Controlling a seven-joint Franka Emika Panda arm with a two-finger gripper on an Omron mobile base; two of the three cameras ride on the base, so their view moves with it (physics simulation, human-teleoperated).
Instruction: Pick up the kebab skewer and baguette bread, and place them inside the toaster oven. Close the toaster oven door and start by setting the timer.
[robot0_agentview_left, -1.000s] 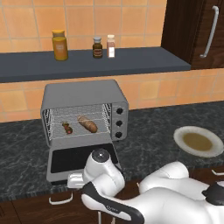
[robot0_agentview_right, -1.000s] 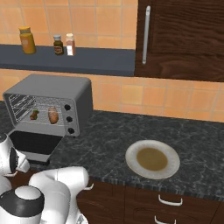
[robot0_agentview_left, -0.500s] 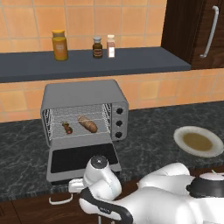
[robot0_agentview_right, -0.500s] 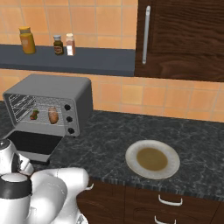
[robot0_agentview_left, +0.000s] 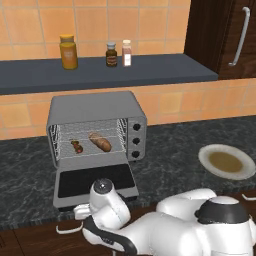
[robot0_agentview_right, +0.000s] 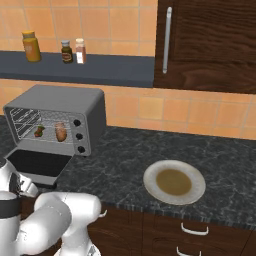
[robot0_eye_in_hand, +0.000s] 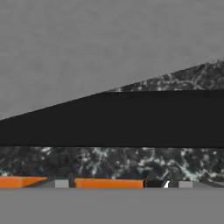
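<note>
On the left of the dark speckled bench (robot0_agentview_left: 175, 155) stands the toaster oven (robot0_agentview_left: 95, 130), a boxy grey metal unit with three round black knobs down its right side. On its wire rack lie the kebab skewer (robot0_agentview_left: 76, 146), thin with small red and dark chunks, and just right of it the baguette bread (robot0_agentview_left: 100, 142), a plump golden-brown loaf. The toaster oven door (robot0_agentview_left: 95, 182) hangs fully down, dark glass facing up. My arm reaches low at the door's front edge; whether my pincer is released or clenched, I cannot tell. Well to the right sits a white plate (robot0_agentview_left: 227, 162).
</note>
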